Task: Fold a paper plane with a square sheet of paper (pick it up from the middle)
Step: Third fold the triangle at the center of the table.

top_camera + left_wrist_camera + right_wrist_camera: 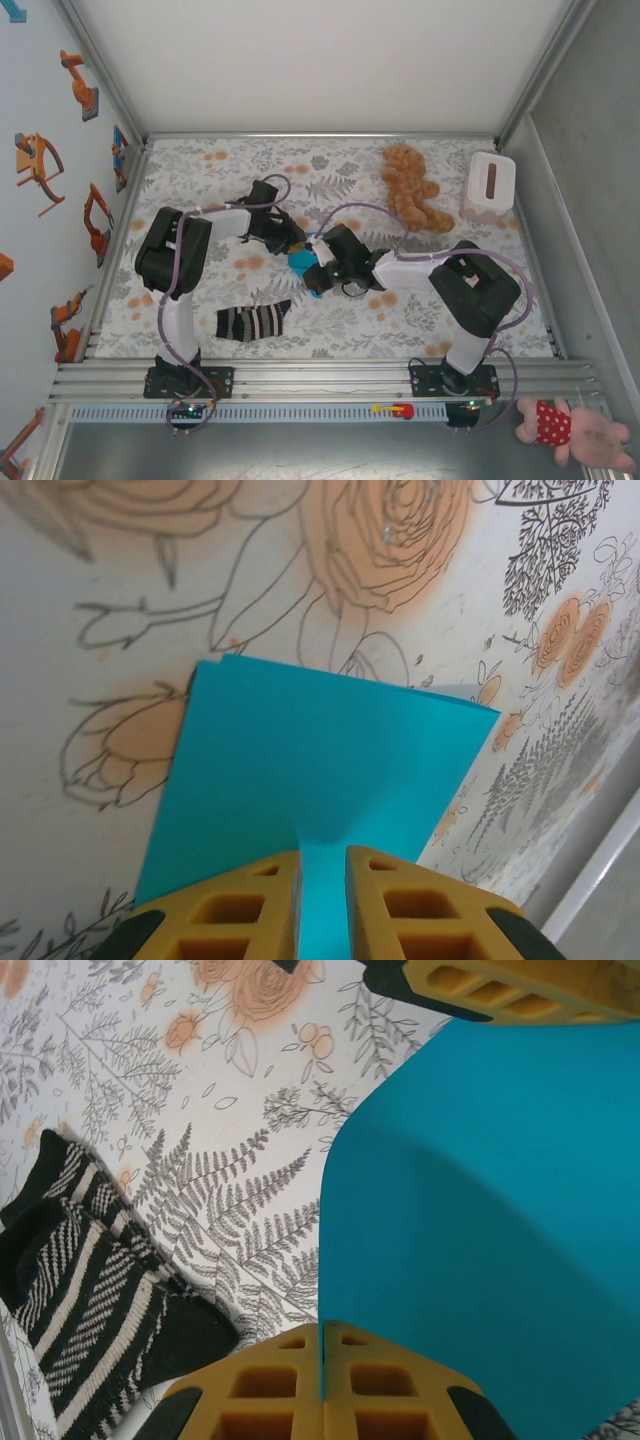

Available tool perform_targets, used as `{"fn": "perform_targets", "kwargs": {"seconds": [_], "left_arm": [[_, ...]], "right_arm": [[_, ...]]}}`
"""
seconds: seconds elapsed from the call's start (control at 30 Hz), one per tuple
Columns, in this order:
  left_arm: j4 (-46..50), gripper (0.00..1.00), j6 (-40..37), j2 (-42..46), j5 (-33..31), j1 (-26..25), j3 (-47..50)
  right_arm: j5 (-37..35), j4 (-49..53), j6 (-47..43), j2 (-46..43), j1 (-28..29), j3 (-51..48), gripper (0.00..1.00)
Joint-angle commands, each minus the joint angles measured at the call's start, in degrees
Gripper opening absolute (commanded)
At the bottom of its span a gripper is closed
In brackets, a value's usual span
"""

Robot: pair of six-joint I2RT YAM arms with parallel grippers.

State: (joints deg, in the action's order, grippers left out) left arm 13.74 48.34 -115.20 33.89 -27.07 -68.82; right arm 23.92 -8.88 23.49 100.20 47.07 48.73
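We see the square sheet of paper held up off the floral surface near its middle. The right claw pinches one edge, its yellow jaws closed with only the turquoise sheet between them, and the left claw's jaws stand partly open over the sheet without pinching it. In the left wrist view a second layer peeks out along the far edge, so we judge the sheet is already doubled over. The main risk once both claws grip the sheet, as we judge it, is the two arms pulling apart or twisting against each other, since the thin paper would tear at a pinch or slide out of one claw. Pushing together instead would buckle it and set a crease in the wrong place; the sheet bows visibly in the right wrist view. A dropped sheet could land on the striped sock lying nearby. The one container we see is the white box at the far right, near the teddy bear. It has a dark slot on top, and we cannot tell what it holds.
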Motion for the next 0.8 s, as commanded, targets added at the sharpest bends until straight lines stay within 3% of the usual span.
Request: {"fn": "perform_targets", "kwargs": {"seconds": [0.0, 0.77], "left_arm": [[6.04, 0.18, -3.94, -2.27, -1.63, -0.58, -1.60], [6.92, 0.18, -5.95, -2.50, -0.14, -0.69, -3.01]], "right_arm": [[-0.88, -1.14, 2.69, 1.00, -1.51, -0.43, 0.00], [0.60, 2.95, 5.52, 5.31, -4.18, 3.20, 0.00]]}}
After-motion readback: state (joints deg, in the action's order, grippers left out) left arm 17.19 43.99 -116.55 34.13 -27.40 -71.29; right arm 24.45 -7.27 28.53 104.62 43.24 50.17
